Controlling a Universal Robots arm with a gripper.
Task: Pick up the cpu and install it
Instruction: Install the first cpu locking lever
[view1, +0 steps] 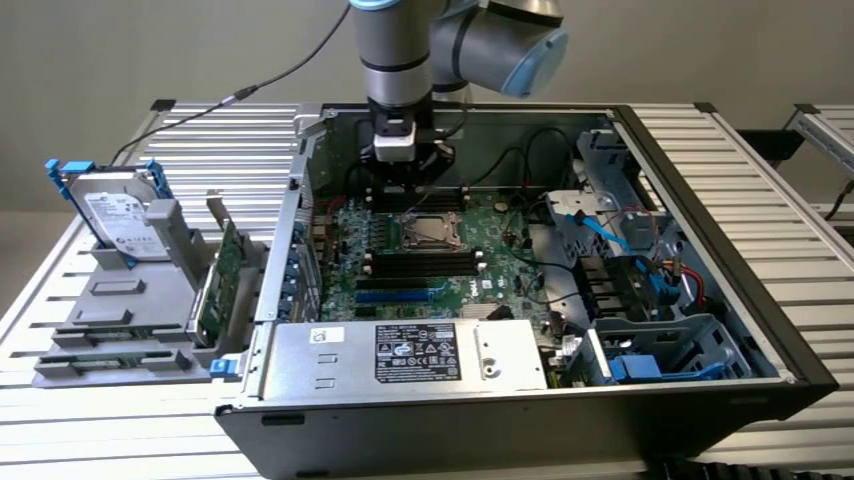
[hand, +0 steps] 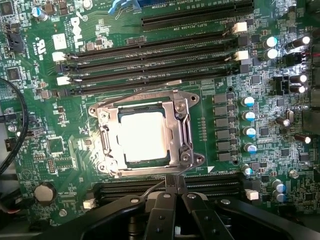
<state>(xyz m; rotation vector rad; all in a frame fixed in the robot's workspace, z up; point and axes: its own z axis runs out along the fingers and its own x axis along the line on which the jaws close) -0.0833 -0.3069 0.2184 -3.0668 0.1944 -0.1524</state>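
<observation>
The cpu (hand: 142, 137) lies flat in the motherboard's socket, its dull silver top glaring under the light, with the metal socket frame (hand: 186, 131) around it. From the exterior view, the cpu (view1: 430, 232) sits mid-board inside the open computer case. My gripper (view1: 412, 178) hangs just above and behind it. Seen from the wrist, the gripper (hand: 175, 184) is shut, its black fingertips pressed together at the socket's edge with nothing visible between them. A thin wire lever (hand: 152, 190) runs beside the tips; I cannot tell if they touch it.
Black memory slots (hand: 150, 55) flank the socket on both sides. A row of capacitors (hand: 248, 125) stands near it. Outside the case, on the exterior view's left, a hard drive in a blue frame (view1: 118, 212) and a green circuit card (view1: 222, 272) stand in grey holders. The power supply (view1: 400, 355) fills the case's front left.
</observation>
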